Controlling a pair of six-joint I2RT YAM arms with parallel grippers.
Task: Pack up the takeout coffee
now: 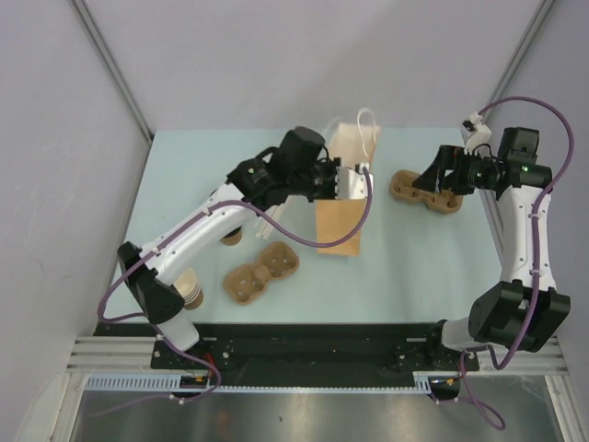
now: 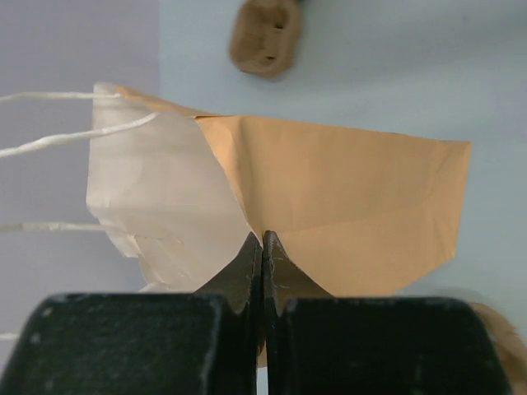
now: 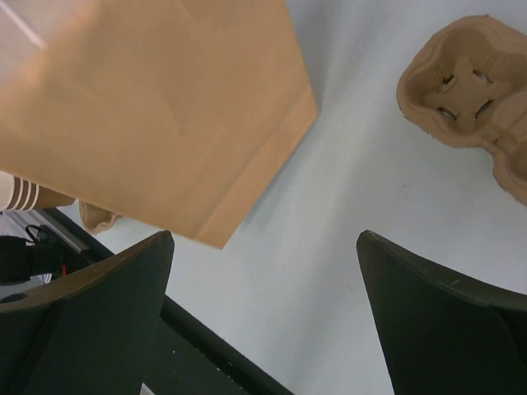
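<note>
Tan nested cups (image 1: 190, 291) stand at the desk's (image 1: 414, 276) near-left side, by your left arm's base. What looks like the takeout coffee (image 1: 231, 238) is a small tan shape on the desk, mostly hidden under your left forearm; you cannot make out its lid. Right of it lies a pulp cup carrier (image 1: 263, 273), pockets up. At centre your left pincer (image 2: 262, 247) is clamped tight on the rim of the paper bag (image 2: 346, 197), kraft outside, white inside. Beyond the bag sits a second carrier (image 3: 461, 90), and your right pincer (image 3: 265, 247) hangs over the desk near it, spread wide, gripping nothing.
</note>
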